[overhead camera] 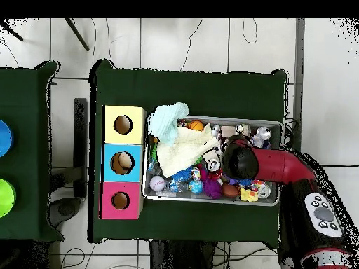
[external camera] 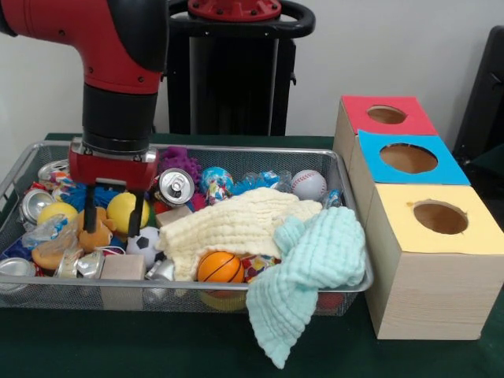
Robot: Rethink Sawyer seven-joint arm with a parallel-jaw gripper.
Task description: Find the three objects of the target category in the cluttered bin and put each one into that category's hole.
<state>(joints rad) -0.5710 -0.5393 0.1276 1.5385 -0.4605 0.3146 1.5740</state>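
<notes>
No legible text, labels, brands, numbers or signs in either view. Drink cans just beside the hand show only bare silver tops, and the patterned ball farther off carries coloured print too blurred to read. Pale buttons on the arm's cuff in the overhead view bear no marking that can be made out.

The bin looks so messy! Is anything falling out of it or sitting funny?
Yes. A light blue cloth hangs over the front rim of the bin near the boxes and droops onto the green table. A cream cloth lies heaped over the toys in the middle. Nothing else has spilled out.
</notes>
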